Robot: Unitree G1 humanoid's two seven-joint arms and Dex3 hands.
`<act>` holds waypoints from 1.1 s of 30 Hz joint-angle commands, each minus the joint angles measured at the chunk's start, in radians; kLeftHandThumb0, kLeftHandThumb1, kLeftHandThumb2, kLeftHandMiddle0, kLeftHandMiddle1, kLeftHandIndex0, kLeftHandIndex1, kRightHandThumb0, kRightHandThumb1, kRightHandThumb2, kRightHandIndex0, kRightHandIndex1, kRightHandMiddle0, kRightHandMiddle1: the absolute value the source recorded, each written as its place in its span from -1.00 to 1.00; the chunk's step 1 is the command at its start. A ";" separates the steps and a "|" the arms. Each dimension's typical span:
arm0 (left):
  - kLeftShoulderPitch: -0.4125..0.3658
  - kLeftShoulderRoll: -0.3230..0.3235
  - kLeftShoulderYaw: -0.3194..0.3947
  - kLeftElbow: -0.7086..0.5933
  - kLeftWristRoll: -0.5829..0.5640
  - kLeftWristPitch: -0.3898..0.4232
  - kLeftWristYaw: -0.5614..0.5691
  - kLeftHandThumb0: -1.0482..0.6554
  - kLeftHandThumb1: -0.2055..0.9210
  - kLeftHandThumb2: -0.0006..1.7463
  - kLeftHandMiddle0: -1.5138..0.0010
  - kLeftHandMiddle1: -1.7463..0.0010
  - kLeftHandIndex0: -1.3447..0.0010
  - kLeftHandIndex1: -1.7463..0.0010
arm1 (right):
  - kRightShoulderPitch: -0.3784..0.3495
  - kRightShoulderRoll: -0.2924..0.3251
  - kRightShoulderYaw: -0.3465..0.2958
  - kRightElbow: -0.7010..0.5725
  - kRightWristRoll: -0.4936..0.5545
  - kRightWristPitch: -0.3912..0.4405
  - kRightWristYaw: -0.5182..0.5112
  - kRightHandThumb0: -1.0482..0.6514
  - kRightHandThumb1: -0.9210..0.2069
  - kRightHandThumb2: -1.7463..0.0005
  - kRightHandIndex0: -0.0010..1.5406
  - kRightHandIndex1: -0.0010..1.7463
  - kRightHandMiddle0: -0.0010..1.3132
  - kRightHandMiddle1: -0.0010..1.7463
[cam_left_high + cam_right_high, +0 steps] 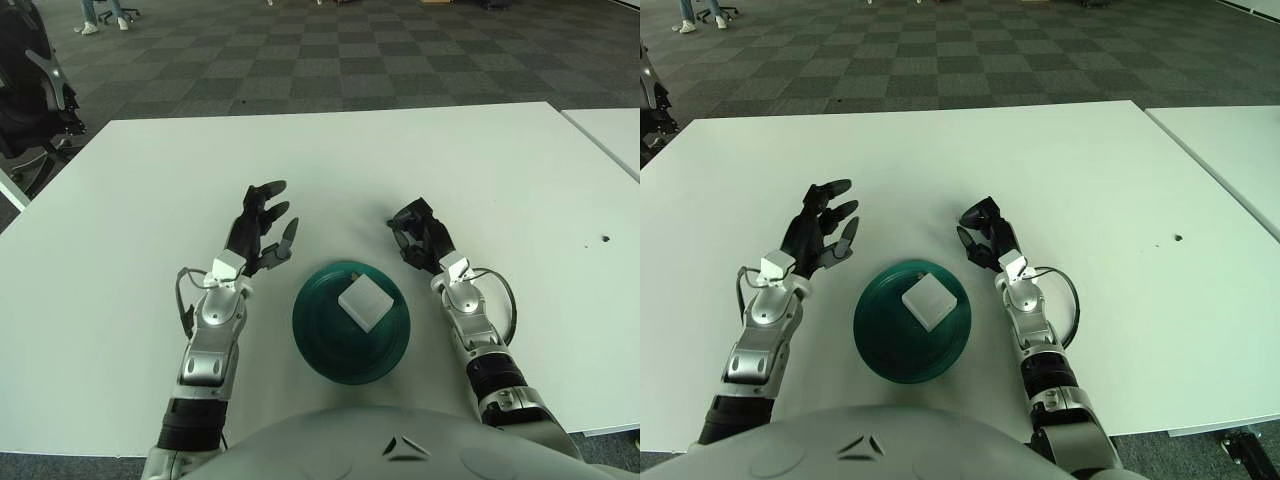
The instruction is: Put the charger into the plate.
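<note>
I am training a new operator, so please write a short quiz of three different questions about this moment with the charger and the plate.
1. True or false: the charger lies in the plate.
2. Which hand is spread open, holding nothing, to the plate's left? A) left hand B) right hand
3. Fill in: the plate's colour is dark ____.

Key: 1 true. 2 A. 3 green.
</note>
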 commanded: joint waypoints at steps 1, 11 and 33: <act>0.022 -0.010 0.011 -0.044 0.016 0.038 0.031 -0.50 1.00 0.00 0.63 0.83 1.00 0.28 | 0.040 -0.004 0.000 0.039 0.000 0.048 0.009 -0.32 -1.00 0.37 -0.47 -0.19 -0.74 0.61; 0.058 -0.039 -0.026 -0.040 0.048 0.047 0.070 -0.50 1.00 0.03 0.65 0.90 1.00 0.35 | 0.100 0.010 -0.011 -0.093 0.022 0.112 0.001 -0.43 -1.00 0.31 -0.49 -0.35 -0.93 0.08; 0.130 -0.146 -0.032 0.043 0.061 -0.087 0.195 -0.54 1.00 0.03 0.51 0.93 1.00 0.09 | 0.204 0.066 -0.013 -0.327 0.045 0.180 -0.022 -0.52 -1.00 0.25 -0.61 -0.90 -1.00 -0.34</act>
